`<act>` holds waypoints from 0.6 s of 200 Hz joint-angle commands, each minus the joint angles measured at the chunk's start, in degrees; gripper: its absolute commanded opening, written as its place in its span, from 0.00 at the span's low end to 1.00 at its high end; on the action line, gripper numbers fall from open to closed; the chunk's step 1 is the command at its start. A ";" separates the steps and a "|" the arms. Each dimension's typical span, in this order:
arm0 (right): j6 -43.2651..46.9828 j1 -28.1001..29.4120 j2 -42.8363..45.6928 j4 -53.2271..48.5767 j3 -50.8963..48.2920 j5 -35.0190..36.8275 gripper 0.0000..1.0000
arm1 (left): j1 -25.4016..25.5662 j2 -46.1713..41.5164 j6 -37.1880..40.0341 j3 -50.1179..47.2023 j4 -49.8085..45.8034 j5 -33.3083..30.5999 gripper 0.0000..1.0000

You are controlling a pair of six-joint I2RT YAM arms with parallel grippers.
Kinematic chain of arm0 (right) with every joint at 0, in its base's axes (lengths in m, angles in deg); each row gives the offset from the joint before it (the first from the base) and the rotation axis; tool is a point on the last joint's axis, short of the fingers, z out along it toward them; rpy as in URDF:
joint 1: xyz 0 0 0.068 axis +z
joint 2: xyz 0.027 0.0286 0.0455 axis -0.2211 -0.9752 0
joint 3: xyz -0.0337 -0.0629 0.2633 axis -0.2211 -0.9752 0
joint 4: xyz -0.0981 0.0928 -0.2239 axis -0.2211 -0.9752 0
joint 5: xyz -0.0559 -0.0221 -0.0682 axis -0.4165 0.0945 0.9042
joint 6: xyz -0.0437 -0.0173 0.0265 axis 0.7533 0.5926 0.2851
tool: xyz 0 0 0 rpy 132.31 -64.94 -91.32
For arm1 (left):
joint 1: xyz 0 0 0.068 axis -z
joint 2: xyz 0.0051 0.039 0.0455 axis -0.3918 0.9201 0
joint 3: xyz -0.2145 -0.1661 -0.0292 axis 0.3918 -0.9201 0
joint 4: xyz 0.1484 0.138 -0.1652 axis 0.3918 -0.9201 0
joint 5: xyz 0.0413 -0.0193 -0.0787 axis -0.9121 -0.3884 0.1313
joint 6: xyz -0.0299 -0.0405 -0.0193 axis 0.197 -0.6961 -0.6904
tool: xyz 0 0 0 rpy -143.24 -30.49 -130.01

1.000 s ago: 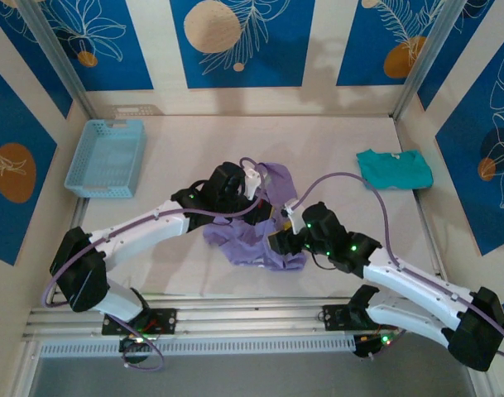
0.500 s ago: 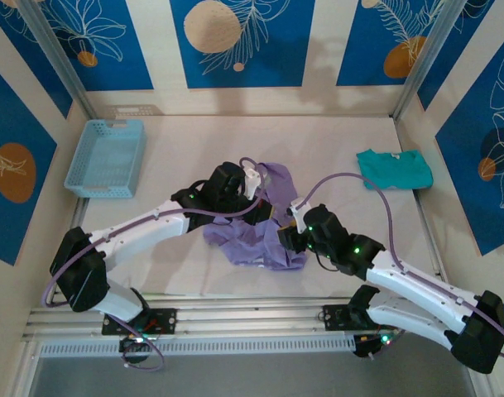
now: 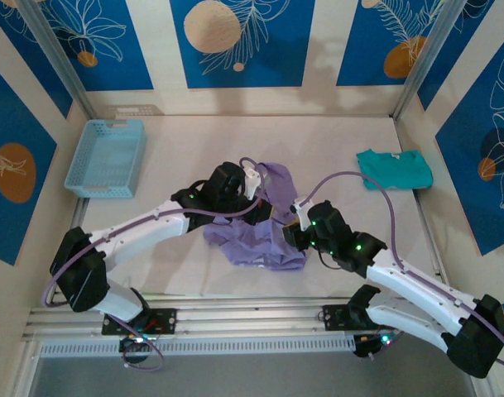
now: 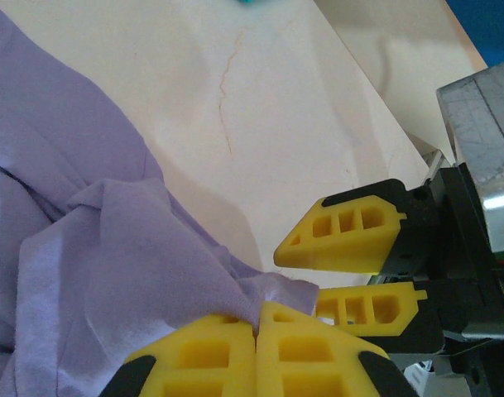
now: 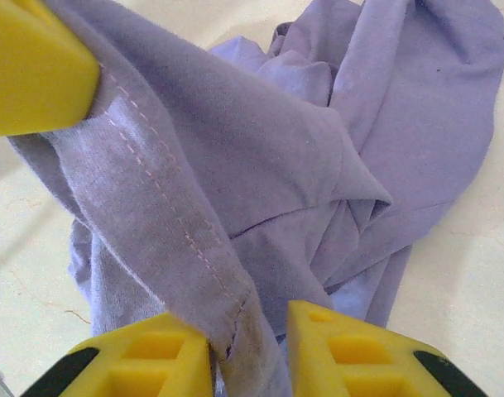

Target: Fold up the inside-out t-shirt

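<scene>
**Shirt (image 3: 253, 244) bunched mid-table: left hand (image 3: 258, 192) clenched on it, right hand (image 3: 286, 235) parted**

From above, the shirt is lying as a crumpled lavender heap in the middle of the pale table (image 3: 185, 141). Its long axis is running far to near: the narrow end is pointing at the far wall and the broad, rumpled end is spreading towards the arm bases. The left hand is sitting at the narrow end, the right hand at the heap's right edge.

In the left wrist view, the left hand (image 4: 257, 318) is staying clenched, pinching a soft fabric corner between its ribbed yellow fingers. The right hand (image 4: 305, 277) is facing it just beside, fingers standing apart.

In the right wrist view, a folded hem with a visible line of stitching is running down between the right hand's (image 5: 250, 331) parted fingers. The thin, matte cloth (image 5: 318, 141) is piling in loose folds beyond.
</scene>
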 commanded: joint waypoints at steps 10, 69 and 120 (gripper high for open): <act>-0.64 -2.54 0.58 1.44 1.59 -6.64 0.30 | -0.57 -0.73 0.22 1.18 -0.26 1.76 0.00; -2.31 -7.77 0.92 3.86 0.71 -15.18 0.30 | -0.57 -0.69 0.24 1.25 -0.38 1.94 0.00; -1.39 -8.51 -0.07 4.17 0.53 -15.74 0.20 | -0.57 -0.64 0.22 1.34 -0.25 2.18 0.00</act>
